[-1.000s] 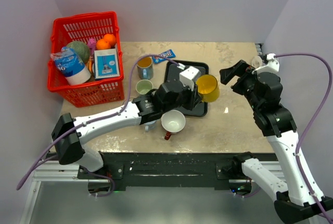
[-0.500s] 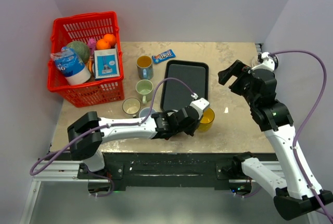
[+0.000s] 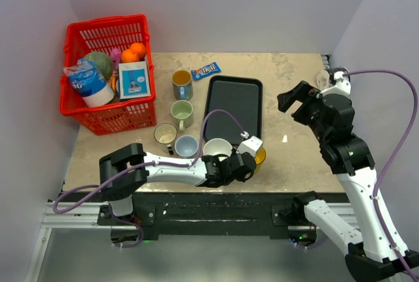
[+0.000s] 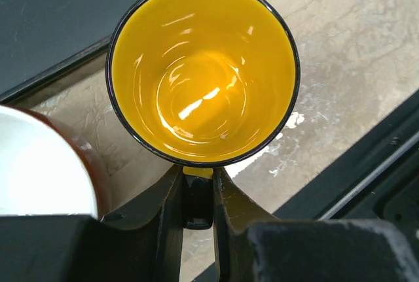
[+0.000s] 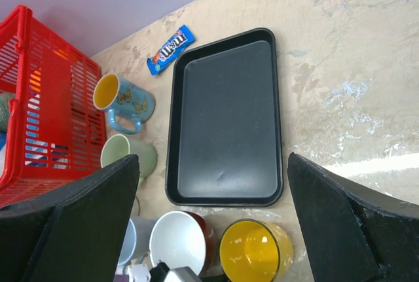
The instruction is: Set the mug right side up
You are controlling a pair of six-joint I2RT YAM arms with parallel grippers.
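- The table [image 3: 298, 72] carries everything. The arms are fixed at its near edge, so the work sits close to that edge.
- The red basket [image 3: 108, 30] fills the far left corner. It holds groceries close beside some of the mugs. A blue-and-white carton inside has print too small to read.
- The black tray [image 3: 236, 105] lies mid-table and is bare.
- The right gripper [image 5: 213, 164] hangs high over the right side, jaws spread wide with nothing between them. It is probably kept back so the other arm has room.
- The yellow mug [image 4: 203, 72] is at the near edge, just off the tray's near right corner and beside the white mug [image 3: 217, 148]. Its mouth faces up, so the turning looks done. I cannot tell whether its base is on the table yet.
- The left gripper [image 4: 198, 190] is clamped tight on the mug's near side, apparently on the handle. That grip keeps the mug level.
- The blue candy packet [image 5: 171, 49] lies off the tray's far left corner. Its lettering looks like "m&m's".
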